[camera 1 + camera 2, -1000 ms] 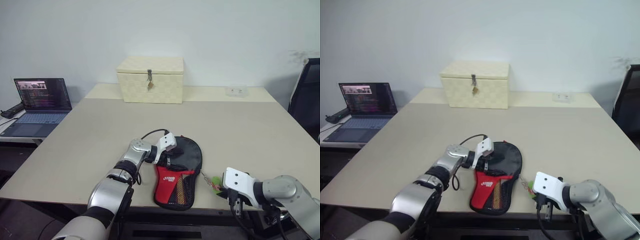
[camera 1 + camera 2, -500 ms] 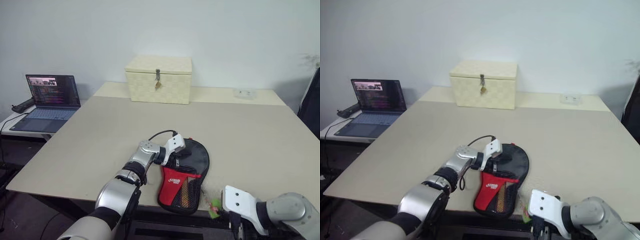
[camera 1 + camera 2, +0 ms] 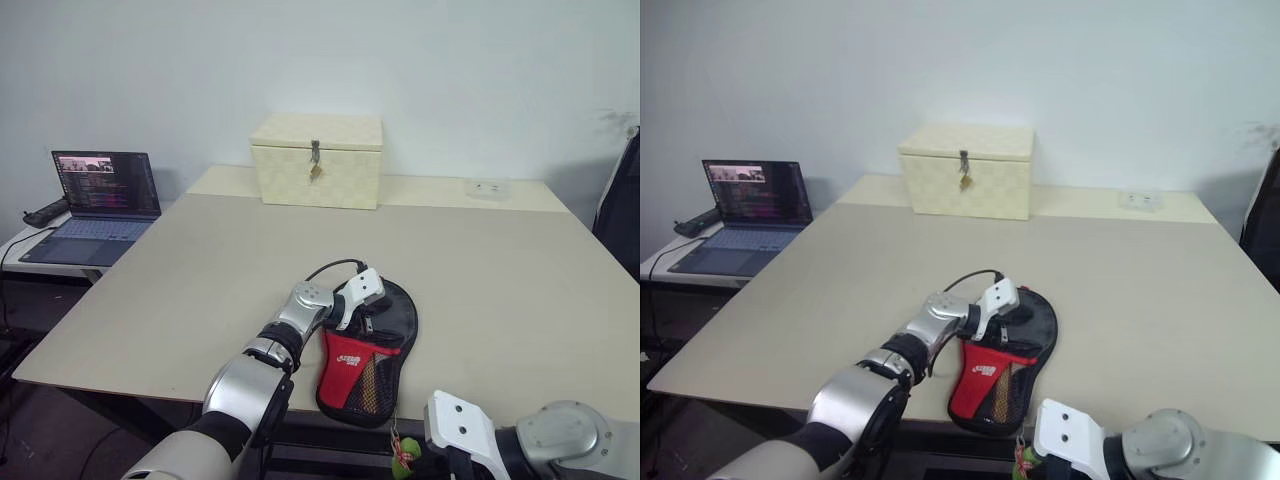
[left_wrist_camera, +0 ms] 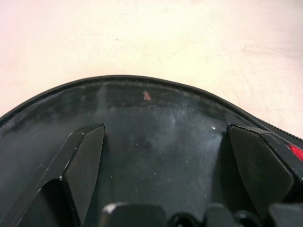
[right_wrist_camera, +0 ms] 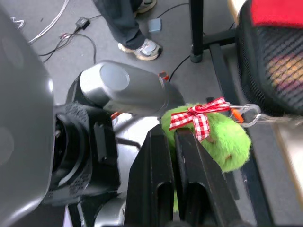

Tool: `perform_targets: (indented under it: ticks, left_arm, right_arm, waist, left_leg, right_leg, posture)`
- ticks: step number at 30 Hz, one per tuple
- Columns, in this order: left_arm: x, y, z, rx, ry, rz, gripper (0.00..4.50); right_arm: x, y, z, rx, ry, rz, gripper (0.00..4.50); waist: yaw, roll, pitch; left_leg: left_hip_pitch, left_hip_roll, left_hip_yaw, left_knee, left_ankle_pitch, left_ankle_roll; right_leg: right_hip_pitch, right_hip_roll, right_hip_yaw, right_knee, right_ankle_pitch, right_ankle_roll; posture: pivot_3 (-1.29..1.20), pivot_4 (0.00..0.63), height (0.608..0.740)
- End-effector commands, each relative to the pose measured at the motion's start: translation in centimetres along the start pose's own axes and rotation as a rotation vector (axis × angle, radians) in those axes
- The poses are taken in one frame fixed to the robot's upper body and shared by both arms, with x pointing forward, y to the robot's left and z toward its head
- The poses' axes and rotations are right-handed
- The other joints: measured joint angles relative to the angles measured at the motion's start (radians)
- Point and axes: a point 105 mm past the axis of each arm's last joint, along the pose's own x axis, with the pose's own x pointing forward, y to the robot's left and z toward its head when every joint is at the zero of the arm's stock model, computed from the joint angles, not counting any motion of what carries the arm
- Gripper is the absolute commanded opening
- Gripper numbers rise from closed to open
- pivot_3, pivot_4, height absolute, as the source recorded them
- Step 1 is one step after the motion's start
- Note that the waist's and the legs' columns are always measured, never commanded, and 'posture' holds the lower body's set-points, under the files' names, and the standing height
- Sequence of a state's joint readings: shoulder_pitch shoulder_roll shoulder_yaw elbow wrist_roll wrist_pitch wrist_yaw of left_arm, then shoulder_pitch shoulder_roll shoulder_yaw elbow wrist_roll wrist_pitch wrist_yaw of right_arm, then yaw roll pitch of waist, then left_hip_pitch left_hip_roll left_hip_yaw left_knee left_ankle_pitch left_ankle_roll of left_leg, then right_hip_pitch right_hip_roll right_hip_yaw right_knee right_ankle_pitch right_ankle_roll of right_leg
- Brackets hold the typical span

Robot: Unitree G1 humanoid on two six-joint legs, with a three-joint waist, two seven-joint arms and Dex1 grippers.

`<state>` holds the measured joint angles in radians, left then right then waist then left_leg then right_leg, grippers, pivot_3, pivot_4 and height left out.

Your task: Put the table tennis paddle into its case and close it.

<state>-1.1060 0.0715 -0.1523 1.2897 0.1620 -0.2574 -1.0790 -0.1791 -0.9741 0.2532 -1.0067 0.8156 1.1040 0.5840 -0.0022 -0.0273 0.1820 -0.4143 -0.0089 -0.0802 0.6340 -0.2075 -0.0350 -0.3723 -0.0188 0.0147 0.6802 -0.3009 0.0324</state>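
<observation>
The case [image 3: 372, 345], a black paddle-shaped cover with a red mesh handle part, lies flat near the table's front edge. My left gripper [image 3: 366, 304] is open, its fingers [image 4: 85, 161] resting spread on the case's black face [image 4: 156, 123]. A fluffy green tag [image 5: 222, 139] with a red checked bow hangs from the case by a metal clip [image 5: 248, 116]. My right gripper [image 5: 173, 135] is shut on that tag, below the table's front edge [image 3: 404, 462]. The table tennis paddle is hidden; a pale shape shows through the mesh [image 5: 284, 66].
A cream woven box [image 3: 318, 160] with a latch stands at the table's [image 3: 200, 260] far side. A laptop [image 3: 95, 195] sits on a side table at left. A black chair [image 3: 625, 200] is at right. A person's shoes [image 5: 139, 47] and cables lie on the floor.
My right gripper has drawn back toward me and sunk below the table's front edge, taking the green tag with it. My left gripper slid slightly right on the case. The head camera shifted.
</observation>
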Motion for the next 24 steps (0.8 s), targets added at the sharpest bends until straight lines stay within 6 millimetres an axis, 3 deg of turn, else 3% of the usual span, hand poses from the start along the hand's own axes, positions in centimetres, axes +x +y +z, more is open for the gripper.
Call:
perform_targets:
  ticks: [1,3,8,13,15,19,24]
  left_arm:
    - [0.3,-0.7,-1.3,0.008,0.063,-0.024,4.50]
    - [0.1,-0.5,-1.4,0.008,0.062,-0.010,4.50]
    - [-0.8,0.2,-1.7,-0.010,0.043,0.033,4.50]
    - [-2.1,0.9,-2.1,-0.023,0.022,0.072,4.50]
    - [-2.9,1.4,-1.8,-0.025,-0.008,0.092,4.50]
    - [-5.9,2.0,-2.1,0.039,-0.035,0.104,4.50]
    - [-11.2,2.0,-2.2,0.043,-0.120,0.172,4.50]
  right_arm:
    - [0.0,0.5,0.9,-0.028,-0.007,0.002,0.24]
    - [-0.3,0.1,1.3,-0.026,-0.014,-0.003,0.70]
    - [-2.6,-2.2,2.0,-0.007,-0.026,-0.077,2.33]
    - [-4.4,-4.3,2.5,0.040,-0.073,-0.137,2.33]
    - [-5.1,-6.8,2.5,0.055,-0.110,-0.234,2.33]
    - [-6.0,-12.3,2.5,0.017,-0.220,-0.435,2.33]
    - [-6.0,-16.5,2.4,-0.054,-0.299,-0.510,2.33]
  waist:
    - [0.000,0.000,0.000]
    - [0.000,0.000,0.000]
    - [0.000,0.000,0.000]
    - [-0.005,0.000,0.000]
    - [-0.007,0.000,0.000]
    - [-0.017,0.000,0.000]
    - [-0.033,0.002,0.001]
  left_leg:
    - [0.000,0.000,0.000,0.000,0.000,0.000]
    - [0.000,0.000,0.000,0.000,0.000,0.000]
    - [0.000,0.000,0.000,0.000,0.000,0.000]
    - [0.001,0.001,0.001,0.000,0.000,0.000]
    - [0.001,0.001,0.001,0.000,0.000,0.000]
    - [0.001,0.001,0.002,0.000,0.000,0.000]
    - [0.001,0.001,0.003,-0.003,0.000,0.000]
  right_leg:
    - [0.000,0.000,0.000,0.000,0.000,0.000]
    - [0.000,0.000,0.000,0.000,0.000,0.000]
    - [0.000,0.000,0.000,0.000,0.000,0.000]
    - [0.000,0.000,0.001,0.001,0.000,0.000]
    - [0.000,0.001,0.001,0.001,0.000,0.000]
    - [-0.001,0.001,0.001,0.001,0.000,0.000]
    - [-0.003,0.001,0.003,0.001,0.003,-0.006]
  posture:
    - [0.00,0.150,0.740]
    - [0.00,0.150,0.740]
    - [0.00,0.150,0.740]
    - [0.00,0.150,0.740]
    - [0.00,0.150,0.740]
    - [0.00,0.150,0.740]
    - [0.00,0.150,0.740]
